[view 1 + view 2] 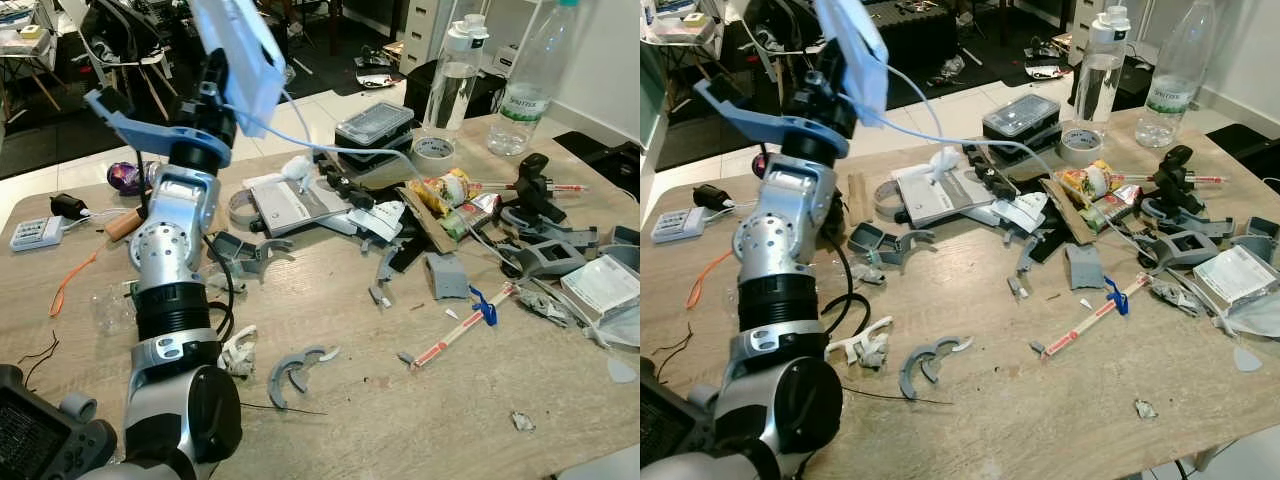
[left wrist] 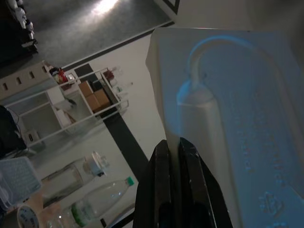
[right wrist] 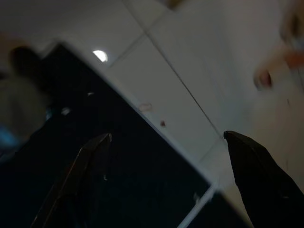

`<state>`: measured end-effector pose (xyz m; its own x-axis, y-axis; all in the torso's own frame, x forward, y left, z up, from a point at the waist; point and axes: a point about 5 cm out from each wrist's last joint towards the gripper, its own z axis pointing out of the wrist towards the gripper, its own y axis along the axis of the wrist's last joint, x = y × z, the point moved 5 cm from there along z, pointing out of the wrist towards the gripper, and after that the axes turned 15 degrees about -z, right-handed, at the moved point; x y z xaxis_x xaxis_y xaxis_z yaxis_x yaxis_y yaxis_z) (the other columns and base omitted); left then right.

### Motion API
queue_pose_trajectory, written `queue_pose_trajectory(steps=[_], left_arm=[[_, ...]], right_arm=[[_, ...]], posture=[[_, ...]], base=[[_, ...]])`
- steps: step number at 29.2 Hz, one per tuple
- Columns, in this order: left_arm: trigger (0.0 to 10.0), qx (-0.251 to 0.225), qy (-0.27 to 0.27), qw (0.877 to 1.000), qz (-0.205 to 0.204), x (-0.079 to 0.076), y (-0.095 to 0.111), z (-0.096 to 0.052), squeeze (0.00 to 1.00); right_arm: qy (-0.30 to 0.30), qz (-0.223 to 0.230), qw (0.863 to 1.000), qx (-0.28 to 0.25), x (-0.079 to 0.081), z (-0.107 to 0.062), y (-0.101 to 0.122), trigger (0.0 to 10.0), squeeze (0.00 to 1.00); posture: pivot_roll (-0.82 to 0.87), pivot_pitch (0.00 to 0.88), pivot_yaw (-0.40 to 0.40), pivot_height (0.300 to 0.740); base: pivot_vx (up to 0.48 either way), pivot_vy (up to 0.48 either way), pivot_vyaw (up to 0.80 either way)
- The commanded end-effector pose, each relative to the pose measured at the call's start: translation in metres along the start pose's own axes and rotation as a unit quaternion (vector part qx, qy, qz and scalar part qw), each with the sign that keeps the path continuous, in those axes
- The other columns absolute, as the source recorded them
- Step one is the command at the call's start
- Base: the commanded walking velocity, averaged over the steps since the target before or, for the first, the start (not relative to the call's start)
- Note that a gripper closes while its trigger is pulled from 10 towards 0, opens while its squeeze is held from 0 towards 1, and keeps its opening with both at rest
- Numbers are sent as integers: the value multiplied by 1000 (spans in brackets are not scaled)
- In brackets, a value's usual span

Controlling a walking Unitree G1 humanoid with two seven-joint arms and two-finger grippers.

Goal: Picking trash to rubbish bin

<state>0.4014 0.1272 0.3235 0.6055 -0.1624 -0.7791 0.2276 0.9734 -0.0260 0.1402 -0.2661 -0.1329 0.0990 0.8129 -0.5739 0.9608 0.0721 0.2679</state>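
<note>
Two clear plastic bottles (image 1: 455, 75) upright at table's (image 1: 330, 400) far edge, well beyond left gripper; contents not discernible. Lidded clear storage box (image 1: 374, 124) near them, contents unclear. Left arm raised from elbow over table's left part, wrist up. Left gripper (image 2: 176, 152) fingers pinched narrow on edge of white moulded plastic packaging (image 1: 240, 50), held high above clutter, thin white cable (image 1: 330, 148) trailing down from it to table. Right gripper (image 3: 166, 156) fingers spread wide, holding nothing, over tiled floor (image 3: 156, 80)
</note>
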Motion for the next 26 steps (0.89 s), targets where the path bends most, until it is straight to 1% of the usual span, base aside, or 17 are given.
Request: queue_pose_trajectory(steps=[1,2,3,4,5,6,7,8,9,10,14,17,21,23,24,25,26], left_arm=[[10000,2,9,1000,8,4,-2,-4,0],[10000,4,11,1000,9,5,-4,-4,0],[10000,7,11,1000,10,6,-5,-4,0],[10000,7,11,1000,10,6,-5,-4,0],[10000,11,13,1000,11,7,-9,-5,0],[10000,11,13,1000,11,7,-9,-5,0],[10000,13,13,1000,13,7,-11,-5,0],[10000,15,14,1000,14,8,-12,-5,0],[10000,19,15,1000,19,9,-14,-6,0],[10000,21,16,999,23,10,-15,-7,0],[10000,27,19,999,29,12,-18,-8,0],[10000,34,23,998,40,14,-21,-9,0],[10000,39,21,998,45,13,-23,-9,0],[10000,39,21,998,47,13,-23,-10,0],[10000,39,21,998,47,13,-23,-10,0],[10000,39,21,998,47,13,-23,-10,0],[10000,40,21,998,47,13,-23,-10,0]], right_arm=[[-21,29,999,19,-1,-2,-7,10000,0],[-34,45,998,28,-2,-3,-9,10000,0],[-76,62,994,51,-52,13,-29,10000,0],[-76,62,994,51,-52,13,-29,10000,0],[-144,92,982,80,-134,24,-57,10000,0],[-144,92,982,80,-134,24,-57,10000,0],[-171,108,975,89,-164,24,-67,10000,0],[-185,118,971,95,-177,23,-72,10000,0],[-196,127,967,101,-187,22,-77,10000,0],[-204,131,965,105,-190,21,-80,10000,0],[-208,143,961,111,-192,20,-85,10000,0],[-223,188,946,141,-198,15,-107,10000,0],[-284,217,916,183,-236,1,-136,10000,0],[-336,225,894,192,-268,-11,-145,10000,0],[-336,225,894,192,-268,-11,-145,10000,0],[-369,229,881,189,-290,-19,-147,10000,0],[-416,233,862,173,-324,-32,-142,10000,0]], posture=[[-45,75,83,740],[-45,75,83,740],[-45,75,83,740],[-45,75,83,740],[-51,79,81,740],[-51,79,81,740],[-58,82,80,740],[-58,82,80,740],[-58,82,80,740],[-58,82,80,740],[-66,87,78,740],[-66,87,78,740],[-61,86,76,740],[-61,86,76,740],[-61,86,76,740],[-66,88,80,740],[-75,89,83,740]], base=[[0,0,0],[0,0,0],[0,0,0],[0,0,0],[0,0,0],[0,0,0],[0,0,0],[0,0,0],[0,0,0],[0,0,0],[0,0,0],[0,0,0],[0,0,0],[0,0,0],[0,0,0],[0,0,0],[0,0,0]])
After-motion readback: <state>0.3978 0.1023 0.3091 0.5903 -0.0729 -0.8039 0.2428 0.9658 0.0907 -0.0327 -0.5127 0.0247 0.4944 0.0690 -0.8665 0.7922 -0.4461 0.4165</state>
